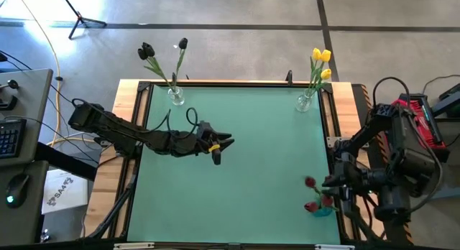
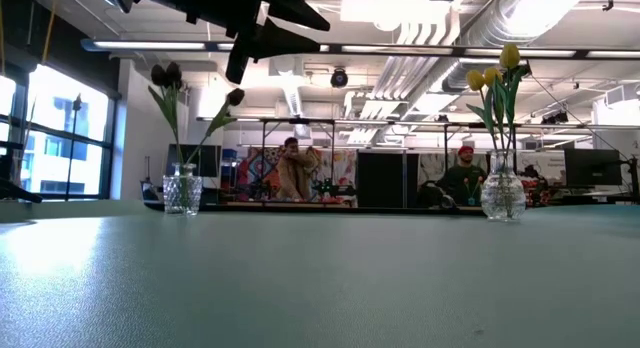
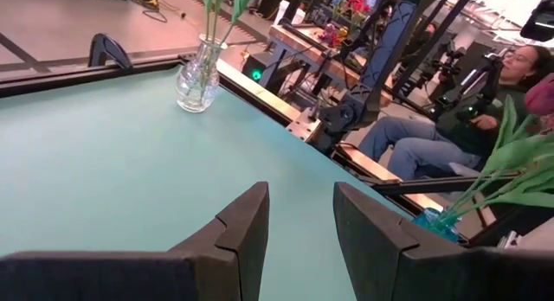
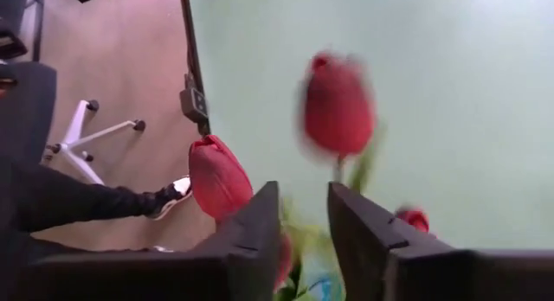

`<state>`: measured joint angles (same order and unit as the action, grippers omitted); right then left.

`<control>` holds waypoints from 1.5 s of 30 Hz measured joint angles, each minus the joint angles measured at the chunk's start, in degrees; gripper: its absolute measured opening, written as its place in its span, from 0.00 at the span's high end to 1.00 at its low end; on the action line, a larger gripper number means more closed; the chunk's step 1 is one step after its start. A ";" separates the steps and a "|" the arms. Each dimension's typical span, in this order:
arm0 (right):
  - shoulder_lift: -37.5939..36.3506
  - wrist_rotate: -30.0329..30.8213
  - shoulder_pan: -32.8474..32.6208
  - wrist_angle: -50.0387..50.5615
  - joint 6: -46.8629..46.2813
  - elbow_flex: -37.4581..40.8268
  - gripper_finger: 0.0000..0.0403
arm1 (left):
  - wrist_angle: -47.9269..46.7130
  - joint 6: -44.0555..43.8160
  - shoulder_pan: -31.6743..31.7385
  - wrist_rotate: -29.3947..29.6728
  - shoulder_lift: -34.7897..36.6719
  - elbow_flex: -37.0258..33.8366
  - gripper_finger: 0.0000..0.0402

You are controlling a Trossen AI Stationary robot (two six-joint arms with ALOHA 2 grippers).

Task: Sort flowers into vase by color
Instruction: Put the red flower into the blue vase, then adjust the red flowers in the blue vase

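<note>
Three black tulips (image 1: 147, 51) stand in a clear glass vase (image 1: 176, 98) at the table's far left. Yellow tulips (image 1: 321, 57) stand in a second clear vase (image 1: 305, 102) at the far right. Red tulips (image 1: 310, 183) stand in a small blue vase (image 1: 321, 210) at the near right. My right gripper (image 4: 303, 201) hangs open over the blue vase, pointing down among the red heads (image 4: 338, 106), with green stems and leaves (image 4: 305, 242) in the gap between its fingers. My left gripper (image 1: 221, 148) is open and empty, raised over the table's middle. My right gripper stands from above with its two fingers on either side of the red tulips' green stems and leaves (image 4: 305, 242) over the blue vase. Whether the fingers touch them I cannot tell.
The green tabletop (image 1: 244, 185) has a wooden and black frame (image 1: 215, 83) round it. People sit in the room beyond the far edge (image 2: 295, 168) and beside the table's right side (image 3: 450, 128). A keyboard and mouse (image 1: 11, 164) lie on a desk to the left.
</note>
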<state>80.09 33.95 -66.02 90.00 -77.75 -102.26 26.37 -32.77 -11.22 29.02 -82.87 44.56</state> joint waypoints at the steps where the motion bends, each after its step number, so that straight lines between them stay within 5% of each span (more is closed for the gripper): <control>1: -0.06 -0.07 -0.58 0.00 -0.90 0.00 0.76 | -0.09 0.02 0.00 -0.03 0.00 0.00 0.71; 6: -0.15 -3.15 -2.77 0.00 -5.54 0.00 0.67 | -0.94 0.00 0.00 -0.13 0.00 0.00 0.71; 21: -1.08 -14.01 -5.91 0.07 -11.55 -0.81 0.66 | -1.74 -0.02 0.09 -0.13 0.00 0.00 0.71; 30: -2.66 8.48 -9.18 -0.05 -7.05 -7.75 0.66 | -0.62 -1.42 0.61 -0.15 -1.13 0.00 0.71; 35: -2.81 19.82 -6.47 -0.02 -3.02 -7.91 0.66 | 10.28 -1.60 1.02 -4.25 -8.29 1.85 0.71; 45: -2.95 22.99 -1.92 -0.04 -1.25 -7.91 0.66 | 3.55 6.87 5.05 -18.63 -25.79 29.09 0.71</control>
<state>77.14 56.95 -67.94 89.95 -79.00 -110.17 29.91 -25.91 -6.17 10.39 -108.66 73.65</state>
